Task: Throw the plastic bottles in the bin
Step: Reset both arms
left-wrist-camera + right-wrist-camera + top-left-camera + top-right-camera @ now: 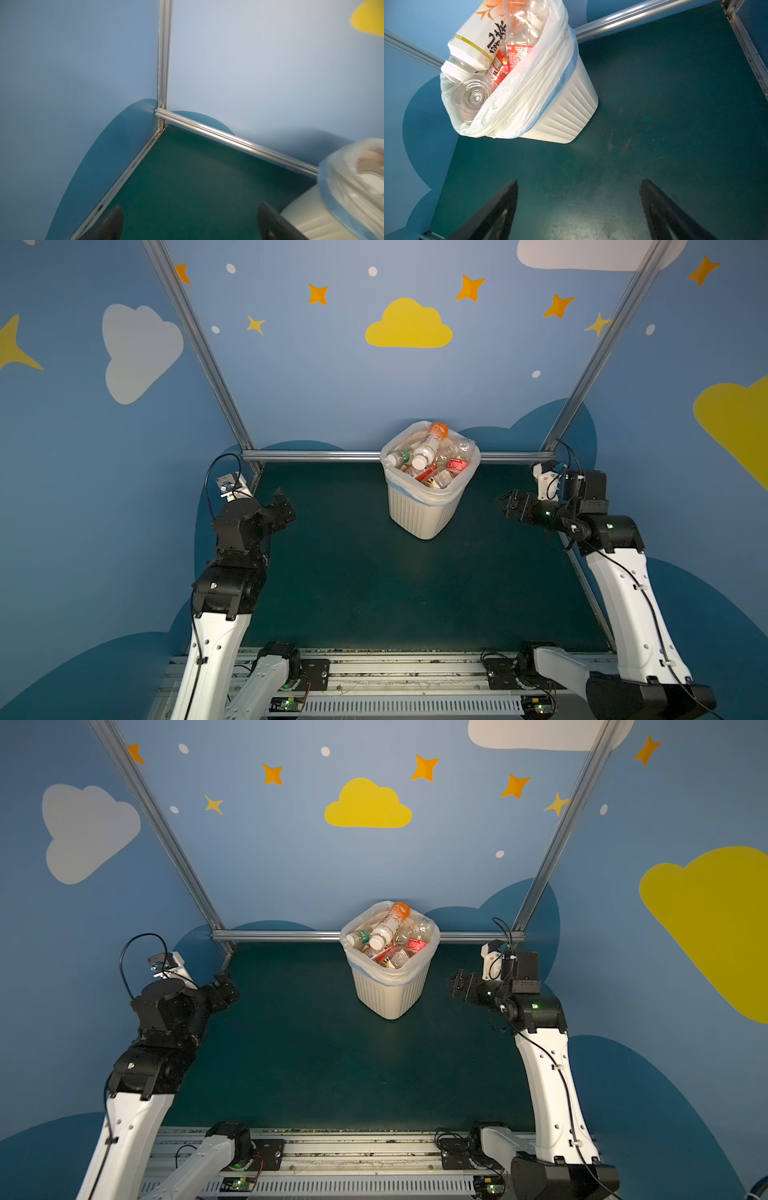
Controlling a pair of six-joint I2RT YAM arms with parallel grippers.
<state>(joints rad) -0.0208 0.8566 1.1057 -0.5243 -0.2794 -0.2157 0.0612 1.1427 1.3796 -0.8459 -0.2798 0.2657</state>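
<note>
the plastic bottles [430, 448] fill the bin [415, 510], one poking above its rim. likely light, thin-walled, slick: best pinched gently at the labelled waist. left fingers [112, 224] and right fingers [500, 209], either side of the bin, gape wide, empty.

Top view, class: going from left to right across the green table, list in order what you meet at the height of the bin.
left pincer → bin → right pincer
</note>
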